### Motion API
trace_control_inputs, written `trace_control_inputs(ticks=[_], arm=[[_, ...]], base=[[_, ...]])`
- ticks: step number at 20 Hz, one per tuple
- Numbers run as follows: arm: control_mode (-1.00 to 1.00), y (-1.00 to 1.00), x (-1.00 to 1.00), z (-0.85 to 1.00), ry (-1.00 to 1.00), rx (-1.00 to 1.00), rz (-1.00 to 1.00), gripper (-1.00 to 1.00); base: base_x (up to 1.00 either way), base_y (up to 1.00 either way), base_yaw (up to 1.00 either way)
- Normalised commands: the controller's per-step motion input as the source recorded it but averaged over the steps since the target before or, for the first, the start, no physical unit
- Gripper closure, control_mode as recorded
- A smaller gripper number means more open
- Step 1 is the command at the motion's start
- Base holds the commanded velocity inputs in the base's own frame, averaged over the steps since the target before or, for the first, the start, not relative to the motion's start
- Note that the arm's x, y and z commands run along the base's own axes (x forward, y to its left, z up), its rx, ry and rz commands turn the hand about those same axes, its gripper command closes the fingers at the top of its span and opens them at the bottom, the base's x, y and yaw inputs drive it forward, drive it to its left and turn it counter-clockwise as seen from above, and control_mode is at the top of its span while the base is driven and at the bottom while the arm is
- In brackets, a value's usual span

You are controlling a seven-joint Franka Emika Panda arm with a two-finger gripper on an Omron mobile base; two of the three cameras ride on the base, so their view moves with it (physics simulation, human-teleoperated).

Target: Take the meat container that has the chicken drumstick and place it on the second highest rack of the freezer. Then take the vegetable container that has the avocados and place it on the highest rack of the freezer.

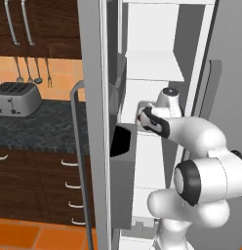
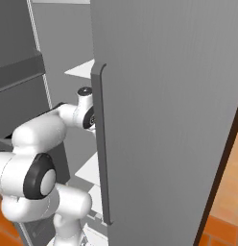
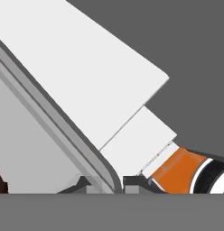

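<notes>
Item: meat container (image 3: pixel 37 149) carried into freezer (image 1: pixel 154 63)
Left, tray rim pinched in the narrowly closed gripper (image 3: pixel 114 182), dark-red drumstick sliver at its corner; right, white shelves below; next, judged: lower it level onto second-highest rack, release

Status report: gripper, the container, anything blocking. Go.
Gripper shut on the meat container rim, arm inside the freezer. Container over a white shelf. Nothing seen blocking.

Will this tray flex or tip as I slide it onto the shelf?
Probably stiff: the tray shows a straight rim. Pinched near one corner by the gripper, it may tilt. Its smooth floor could let the meat slide.
</notes>
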Motion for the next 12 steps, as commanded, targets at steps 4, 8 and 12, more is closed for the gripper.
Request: trace_control_inputs(ticks=[4, 8, 12], arm=[[-1.00, -0.10, 0.39, -0.06, 0.00, 0.00, 0.00, 1.00], [-1.00, -0.16, 0.40, -0.06, 0.00, 0.00, 0.00, 1.00], [-1.00, -0.07, 0.41, -0.10, 0.00, 0.00, 0.00, 1.00]], base=[[0.00, 0.00, 0.00], [0.00, 0.00, 0.00], [0.00, 0.00, 0.00]])
